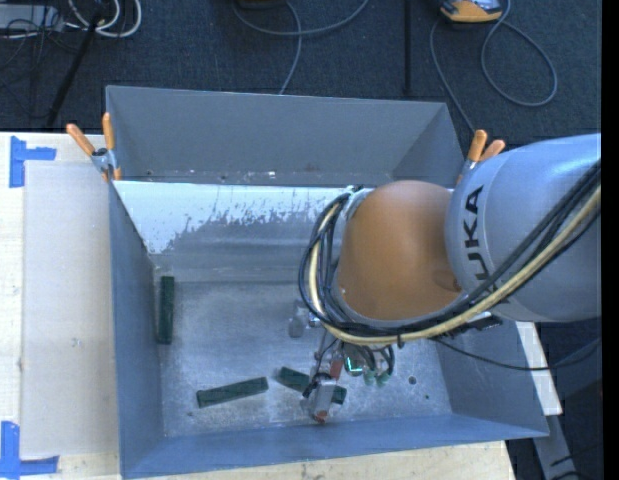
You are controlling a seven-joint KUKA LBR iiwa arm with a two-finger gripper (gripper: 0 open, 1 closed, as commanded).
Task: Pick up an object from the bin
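A long dark green flat bar (292,377) lies on the floor of the grey metal bin (189,238). It is close to the near wall, somewhat right of the middle, and under the hand (324,400), showing on both sides of it.

The bin is a deep box with sloping walls, and its floor is scuffed and speckled. The grey robot arm (534,233) reaches into it from the right, its thick body covering the bin's right side. A rounded orange cover (399,248) sits at the wrist. A bundle of black and pale cables (324,268) loops round the left and near edges of that cover. Below the cover the hand points down at the floor close to the near wall, with its tip at or very near the floor. I cannot tell whether the hand is wide or narrow, or whether it grips anything, because its tip is dark and cluttered.

Another long dark green flat bar (232,392) lies on the floor left of the hand, close to the near wall, its right end turned slightly toward the far side. A third long dark green bar (166,308) lies along the left wall, running from near to far, well apart from the hand.

The first bar runs beneath the hand, from its left side to its right, and is apart from the bar left of the hand. Its right end shows past the hand, on the hand's right side, and I cannot tell whether the two touch.
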